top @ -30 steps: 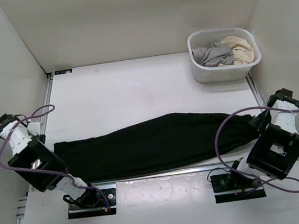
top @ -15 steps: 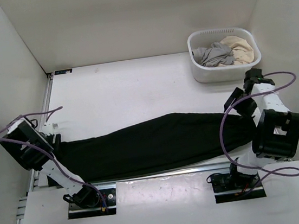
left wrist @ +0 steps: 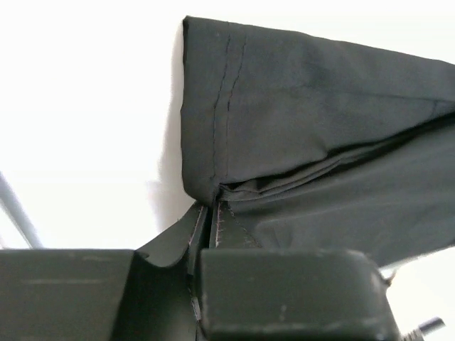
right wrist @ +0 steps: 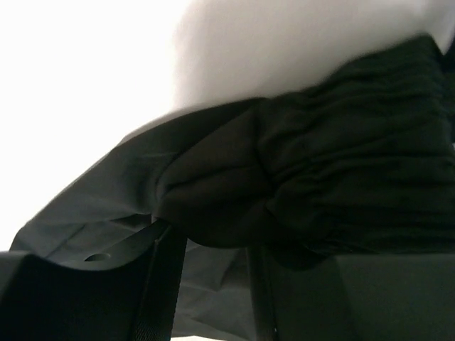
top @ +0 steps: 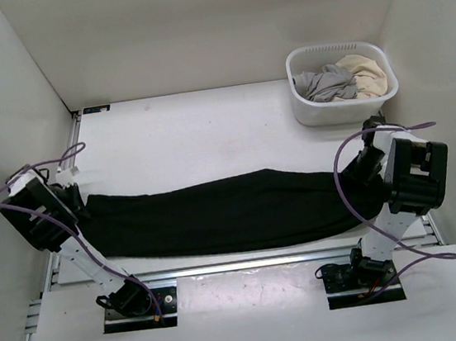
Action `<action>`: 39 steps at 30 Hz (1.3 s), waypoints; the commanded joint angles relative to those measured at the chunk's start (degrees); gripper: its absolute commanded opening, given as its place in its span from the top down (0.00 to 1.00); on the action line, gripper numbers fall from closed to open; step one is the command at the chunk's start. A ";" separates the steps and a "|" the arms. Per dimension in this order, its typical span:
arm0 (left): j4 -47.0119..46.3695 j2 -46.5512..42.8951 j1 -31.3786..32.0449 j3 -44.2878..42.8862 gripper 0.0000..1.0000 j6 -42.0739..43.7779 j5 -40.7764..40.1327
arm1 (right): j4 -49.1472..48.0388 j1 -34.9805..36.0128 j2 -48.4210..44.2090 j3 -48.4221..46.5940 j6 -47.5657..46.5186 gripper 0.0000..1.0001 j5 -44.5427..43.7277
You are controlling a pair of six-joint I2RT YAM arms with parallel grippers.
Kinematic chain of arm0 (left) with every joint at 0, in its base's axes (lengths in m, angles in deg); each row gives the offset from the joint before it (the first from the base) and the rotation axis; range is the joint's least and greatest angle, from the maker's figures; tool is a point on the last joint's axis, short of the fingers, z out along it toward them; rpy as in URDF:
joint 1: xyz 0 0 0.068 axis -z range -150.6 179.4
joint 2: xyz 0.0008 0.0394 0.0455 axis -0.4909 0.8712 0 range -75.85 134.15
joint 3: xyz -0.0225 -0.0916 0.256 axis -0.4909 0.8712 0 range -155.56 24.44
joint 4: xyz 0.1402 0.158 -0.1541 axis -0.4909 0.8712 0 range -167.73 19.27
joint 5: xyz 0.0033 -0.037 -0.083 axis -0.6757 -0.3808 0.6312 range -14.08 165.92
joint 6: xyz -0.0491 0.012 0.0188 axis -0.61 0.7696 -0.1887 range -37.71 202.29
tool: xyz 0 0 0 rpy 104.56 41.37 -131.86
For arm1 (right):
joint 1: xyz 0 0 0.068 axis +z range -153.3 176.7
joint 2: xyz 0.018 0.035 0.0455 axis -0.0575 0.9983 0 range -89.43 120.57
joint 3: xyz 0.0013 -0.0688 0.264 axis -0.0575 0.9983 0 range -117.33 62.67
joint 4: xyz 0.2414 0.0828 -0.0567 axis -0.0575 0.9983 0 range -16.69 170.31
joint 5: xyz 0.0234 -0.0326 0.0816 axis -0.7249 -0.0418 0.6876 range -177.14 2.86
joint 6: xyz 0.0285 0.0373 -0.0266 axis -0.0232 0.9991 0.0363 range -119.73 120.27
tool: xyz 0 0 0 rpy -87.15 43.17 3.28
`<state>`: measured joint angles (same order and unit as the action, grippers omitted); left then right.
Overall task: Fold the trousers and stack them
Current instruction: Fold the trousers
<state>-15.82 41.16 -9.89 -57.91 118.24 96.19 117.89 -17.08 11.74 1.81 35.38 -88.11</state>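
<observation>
**Trousers held at one end.** The plain black fabric trousers [top: 225,212] lay stretched lengthwise across the near half of the white worktop [top: 207,131], their front edge beside its metal front rail [top: 240,265]. The left gripper [left wrist: 206,217] was clenched on a hem corner, and the right gripper [right wrist: 217,245] was part open at the gathered waistband. Open worktop extended behind the cloth to the white plastic basket [top: 338,114] at far right. Fabric hid the right gripper's fingertips, and that wrist view was blurred.

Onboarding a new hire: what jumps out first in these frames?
Black trousers lie stretched along the near side of the table, left gripper shut on the hemmed end, right gripper part open at the gathered end. A white basket holding a grey garment and a beige garment sits far right.
</observation>
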 commanded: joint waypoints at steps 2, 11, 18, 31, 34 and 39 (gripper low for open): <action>-2.94 1.37 3.42 -6.59 0.85 -3.07 6.09 | -8.98 -0.28 6.58 -5.75 1.10 0.58 -6.93; -2.94 5.59 5.80 -13.02 0.81 -7.20 4.78 | -6.44 -0.28 9.41 -21.40 -2.31 0.44 -3.52; -2.32 4.99 5.80 -11.88 0.71 -7.73 4.78 | -2.49 -2.56 -5.86 -17.90 -4.18 0.02 -0.87; -0.74 2.61 5.80 -9.94 0.60 -7.20 3.11 | -10.64 -10.83 -9.25 -0.49 0.39 0.01 5.01; -0.74 2.61 5.80 -9.94 0.60 -7.20 2.58 | -15.38 -10.83 -3.53 -1.19 1.00 0.01 5.89; 0.32 2.08 5.80 -10.47 0.57 -7.20 1.53 | -12.50 -10.83 2.63 -2.78 2.42 0.02 2.12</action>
<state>-16.12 47.46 -3.81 -67.96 110.54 98.49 107.36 -27.68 11.85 -1.03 36.54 -84.20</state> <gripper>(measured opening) 0.420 0.984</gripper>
